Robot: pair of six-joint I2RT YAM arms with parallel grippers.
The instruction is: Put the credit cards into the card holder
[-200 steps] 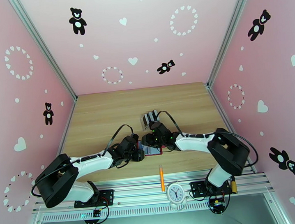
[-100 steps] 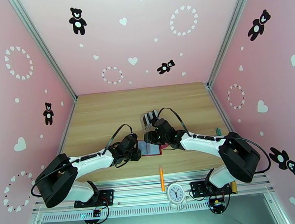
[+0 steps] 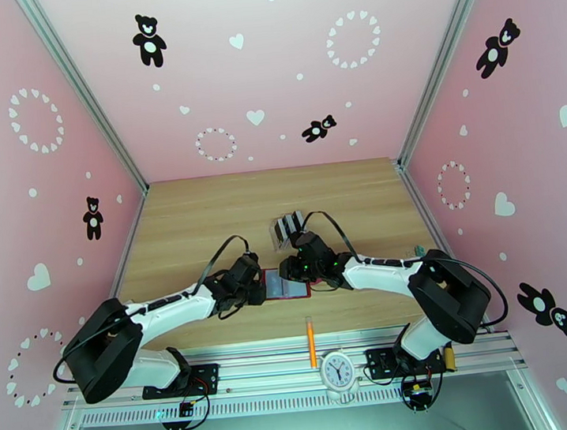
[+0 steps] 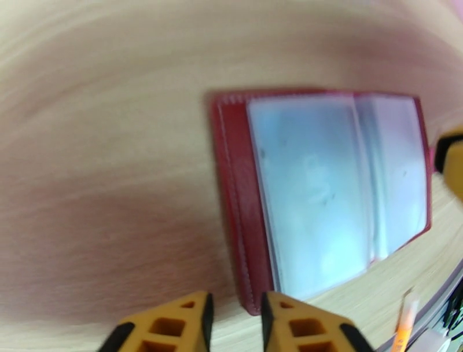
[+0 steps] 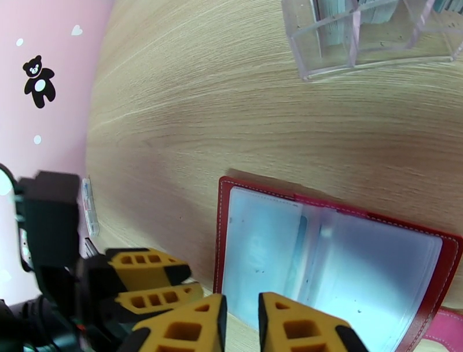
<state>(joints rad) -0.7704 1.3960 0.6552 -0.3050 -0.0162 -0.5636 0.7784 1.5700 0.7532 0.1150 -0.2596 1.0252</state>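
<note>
The card holder [image 3: 288,285], a red wallet, lies open and flat on the table, its greyish clear pockets [image 5: 324,266] facing up. My left gripper [image 3: 258,288] sits at its left edge; in the left wrist view the gripper [image 4: 234,315] is open by a narrow gap, with the wallet's near corner [image 4: 253,301] just ahead of the fingertips. My right gripper [image 3: 291,269] hovers over the wallet's far edge, and the gripper [image 5: 242,318] is open by a slit with nothing between the fingers. Teal credit cards [image 5: 338,20] stand in a clear rack [image 3: 287,227] behind the wallet.
An orange pen [image 3: 311,341] lies near the front edge by a small white clock [image 3: 337,369]. A small green object [image 3: 418,251] rests at the table's right side. The wallet's pink snap tab [image 5: 443,336] sticks out on its right. Pink walls enclose the table.
The left gripper has drawn back a little to the left, off the wallet. The right arm's elbow swung out and back, with its gripper staying over the wallet's far edge.
</note>
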